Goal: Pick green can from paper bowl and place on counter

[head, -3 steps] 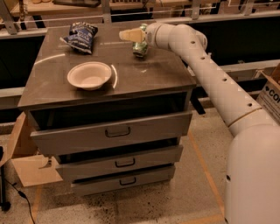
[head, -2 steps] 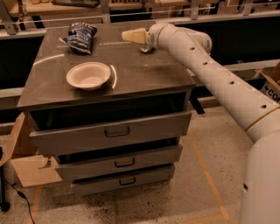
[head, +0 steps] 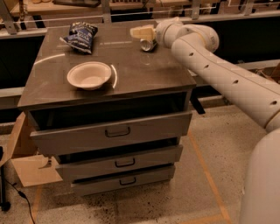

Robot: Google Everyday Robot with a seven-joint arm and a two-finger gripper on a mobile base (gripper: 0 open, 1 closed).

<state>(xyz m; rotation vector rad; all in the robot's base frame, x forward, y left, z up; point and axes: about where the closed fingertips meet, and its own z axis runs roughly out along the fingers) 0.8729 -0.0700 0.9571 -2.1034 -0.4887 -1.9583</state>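
The green can (head: pixel 148 44) lies tipped on its side on the counter (head: pixel 144 74) near the back edge, its silver end facing me. My gripper (head: pixel 137 32) points left just above and behind the can, close to it; I cannot tell whether it touches the can. The paper bowl (head: pixel 89 75) sits empty on the left front part of the counter, well apart from the can and the gripper.
A dark blue chip bag (head: pixel 80 36) lies at the back left of the counter. A railing (head: pixel 105 11) runs behind the cabinet. The cabinet's three drawers (head: pixel 117 131) face me. A cardboard box (head: pixel 26 162) stands on the floor at the left.
The can stood upright under the gripper a second ago; now it lies tipped on the counter. The arm stays near the back edge. The bowl and bag have not moved.
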